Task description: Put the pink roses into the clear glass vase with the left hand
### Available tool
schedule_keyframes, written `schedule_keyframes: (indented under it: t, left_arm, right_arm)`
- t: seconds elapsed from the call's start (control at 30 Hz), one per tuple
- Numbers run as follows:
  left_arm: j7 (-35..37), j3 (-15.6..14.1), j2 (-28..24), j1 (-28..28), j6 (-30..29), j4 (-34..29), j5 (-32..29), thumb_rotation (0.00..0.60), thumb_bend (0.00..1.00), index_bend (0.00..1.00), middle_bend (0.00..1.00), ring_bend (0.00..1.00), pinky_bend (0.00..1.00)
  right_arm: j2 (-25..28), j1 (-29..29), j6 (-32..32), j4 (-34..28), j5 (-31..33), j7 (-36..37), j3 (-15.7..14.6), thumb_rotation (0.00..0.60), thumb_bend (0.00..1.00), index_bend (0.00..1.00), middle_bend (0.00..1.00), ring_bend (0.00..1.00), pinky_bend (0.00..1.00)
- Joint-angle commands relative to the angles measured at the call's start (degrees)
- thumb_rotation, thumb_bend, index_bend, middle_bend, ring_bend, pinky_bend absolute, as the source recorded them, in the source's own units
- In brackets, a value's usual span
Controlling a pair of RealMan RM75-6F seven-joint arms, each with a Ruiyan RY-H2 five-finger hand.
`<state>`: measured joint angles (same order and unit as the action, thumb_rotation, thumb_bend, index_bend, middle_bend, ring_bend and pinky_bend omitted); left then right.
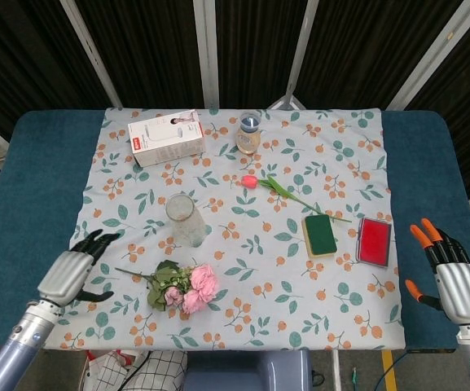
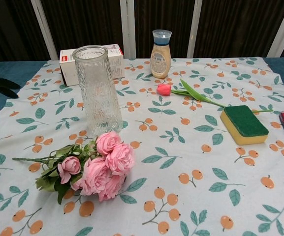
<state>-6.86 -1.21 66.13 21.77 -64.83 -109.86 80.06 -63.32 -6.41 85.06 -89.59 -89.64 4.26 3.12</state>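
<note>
Lying flat beside the upright vase (image 1: 182, 218), the roses (image 1: 187, 286) are best taken by the stems. The left hand (image 1: 76, 270), fingers spread and empty, is near; the right hand (image 1: 453, 277) is likewise released.

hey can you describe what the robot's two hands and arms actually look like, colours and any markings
The left hand has a silver-grey metal back and black fingers, on a grey wrist with a bluish-grey forearm. The right hand has the same silver-grey ribbed back, but its fingers are black with bright orange tips on only the thumb and two fingers; a small green light shows on its grey wrist. No sleeves or loose cables are visible.
</note>
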Motion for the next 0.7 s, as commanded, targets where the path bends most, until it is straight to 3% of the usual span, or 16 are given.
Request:
schedule_keyframes:
  t: [0.03,0.27,0.7]
  left_arm:
    - [-3.5,1.1,0.4,4.7,6.0,-3.6,-3.2,0.6,0.08,0.08,0.1,0.01,0.16]
    - [-12.4,1.9,5.3,7.4,7.8,-5.3,-7.0,0.6,0.08,0.08,0.1,0.01,0.15]
    - [-26.3,2.9,17.3,12.0,8.4,0.2,-17.6,0.6,0.08,0.07,0.1,0.01,0.15]
  right_arm:
    - [0.1,0.0,0.0,0.0,0.1,0.2,0.0,0.6,0.3,0.11,0.04,0.07,0.14]
    - [0.4,0.2,0.4,0.0,0.4,1.2,0.2,0.6,0.3,0.11,0.04,0.07,0.14]
    - [0.9,0.6,0.9,0.0,1.4,3.3,0.9,0.6,0.3,0.11,0.04,0.07,0.14]
